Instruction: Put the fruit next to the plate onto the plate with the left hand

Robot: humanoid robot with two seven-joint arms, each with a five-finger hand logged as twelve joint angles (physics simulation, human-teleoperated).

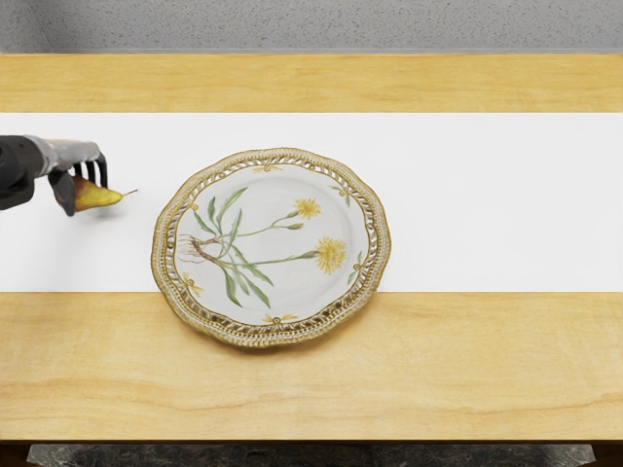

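Gripping the pear (98, 197), the left hand (70, 173) (fingers (99, 171) curled) sits beside the plate (163, 253).

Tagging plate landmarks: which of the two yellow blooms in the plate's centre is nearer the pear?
The smaller, upper bloom; the larger bloom sits lower and further right, away from the pear in the left hand.

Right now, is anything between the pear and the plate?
Nothing visible. The left hand is closed around the pear just left of the plate. Only bare white runner lies between the pear and the plate's near rim.
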